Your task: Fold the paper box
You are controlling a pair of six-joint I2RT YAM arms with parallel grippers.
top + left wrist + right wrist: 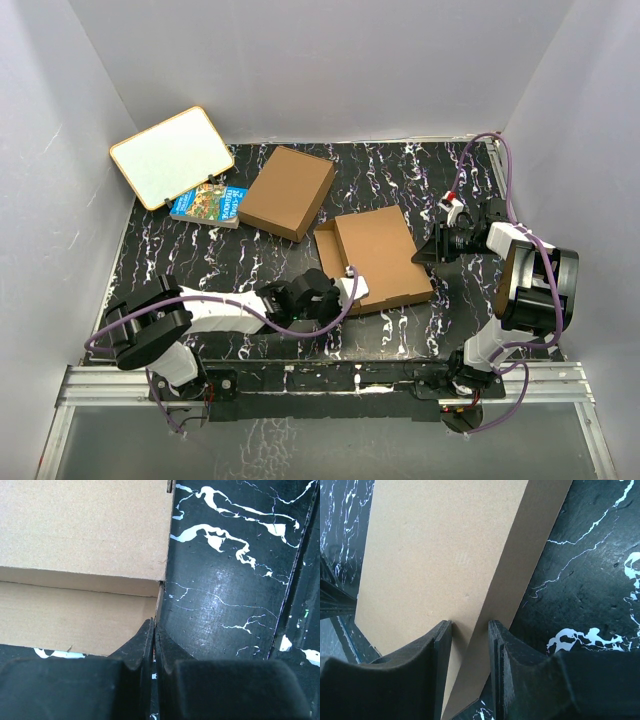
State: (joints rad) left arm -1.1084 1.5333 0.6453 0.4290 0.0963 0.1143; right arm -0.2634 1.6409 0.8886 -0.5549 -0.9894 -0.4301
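Observation:
The paper box (380, 258) lies flat in the middle of the black marbled table, lid down, with a narrow flap showing along its left side. My left gripper (352, 283) is shut on the box's thin side wall, its tips (154, 626) right at the box's near left corner (85, 530), low over the table. My right gripper (432, 250) is at the box's right edge. In the right wrist view its jaws (467, 627) straddle that edge: one finger (442, 632) rests on the lid (435, 545), the other (494, 632) against the side wall.
A plain brown flat box (290, 192) lies behind the paper box to the left. A colourful book (210, 204) sits beside it under a tilted whiteboard (172, 156). White walls enclose the table on three sides. A metal rail (320, 385) runs along the near edge.

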